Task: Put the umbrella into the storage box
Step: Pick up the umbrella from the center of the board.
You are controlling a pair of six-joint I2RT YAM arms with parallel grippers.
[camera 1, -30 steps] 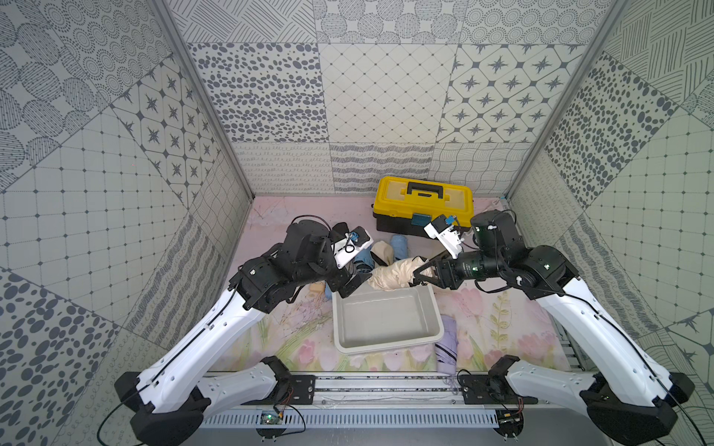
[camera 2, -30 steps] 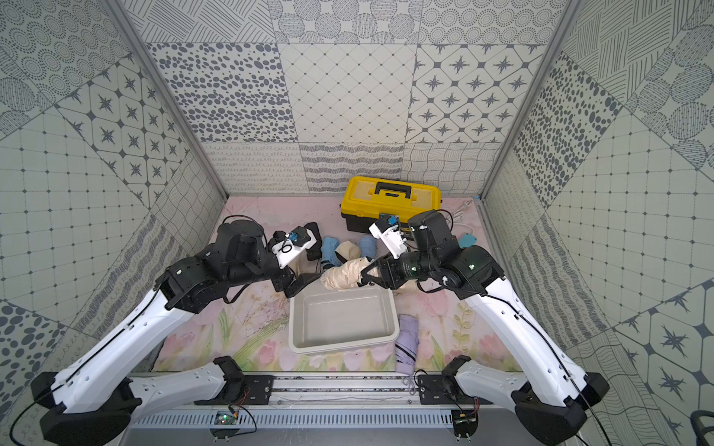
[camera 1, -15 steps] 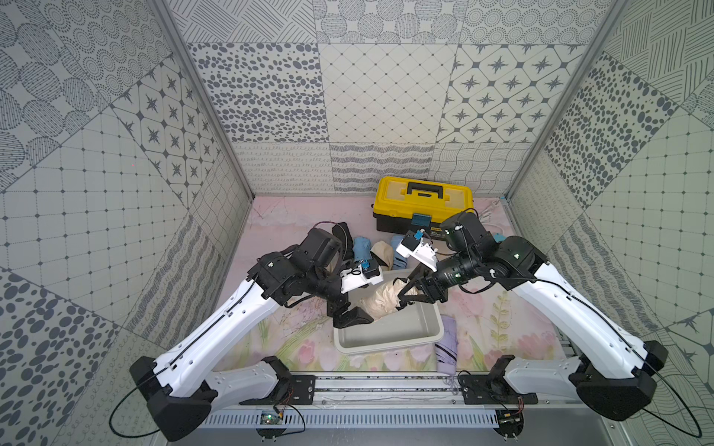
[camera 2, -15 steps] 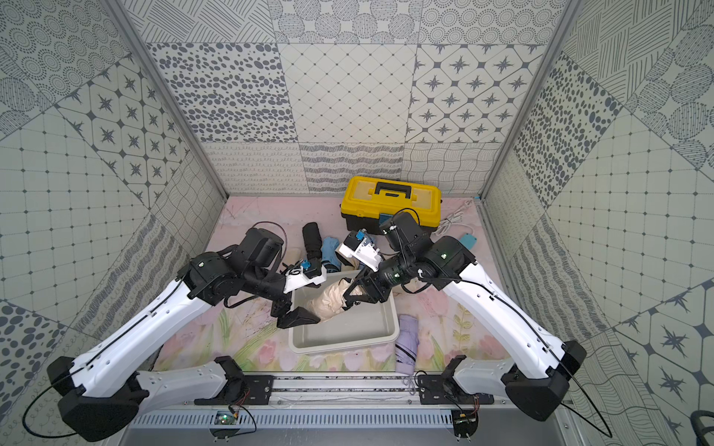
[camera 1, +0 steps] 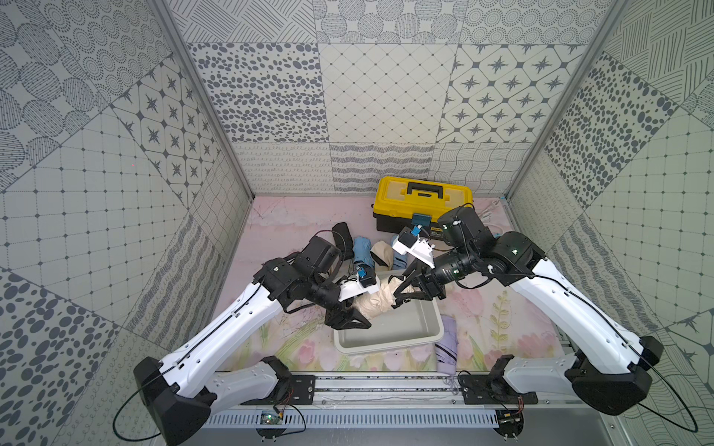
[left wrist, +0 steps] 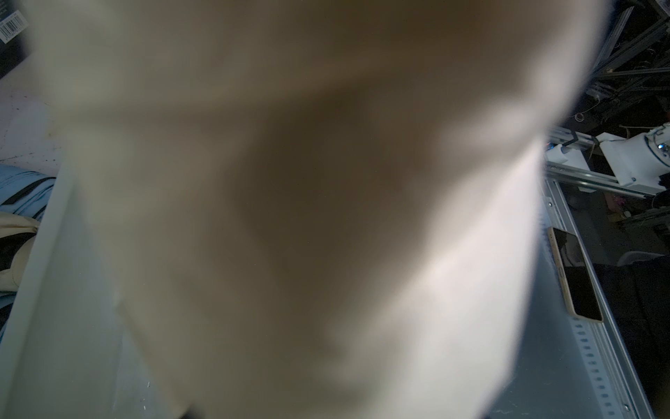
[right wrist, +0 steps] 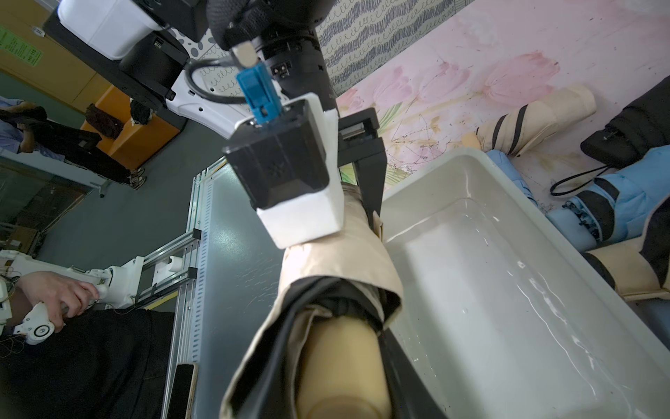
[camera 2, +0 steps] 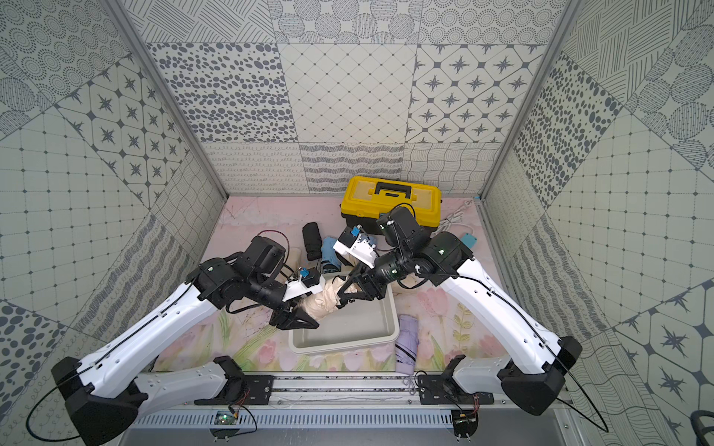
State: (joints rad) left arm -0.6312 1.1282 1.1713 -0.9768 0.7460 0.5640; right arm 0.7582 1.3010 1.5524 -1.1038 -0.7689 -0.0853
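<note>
Right gripper clamped on umbrella handle | left gripper round the canopy end, whether squeezing I cannot tell | umbrella hangs aslant above box opening, not inside | risk: releasing now, it may land on rim and roll outside

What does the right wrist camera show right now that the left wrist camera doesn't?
Only right wrist: the handle end of the beige umbrella in the right gripper, the left gripper around its cloth, and the storage box, bare inside. Only left wrist: a barcode label on something black. Both: the umbrella (blurred, filling the left wrist view), a blue umbrella beside the box, and a phone.
</note>
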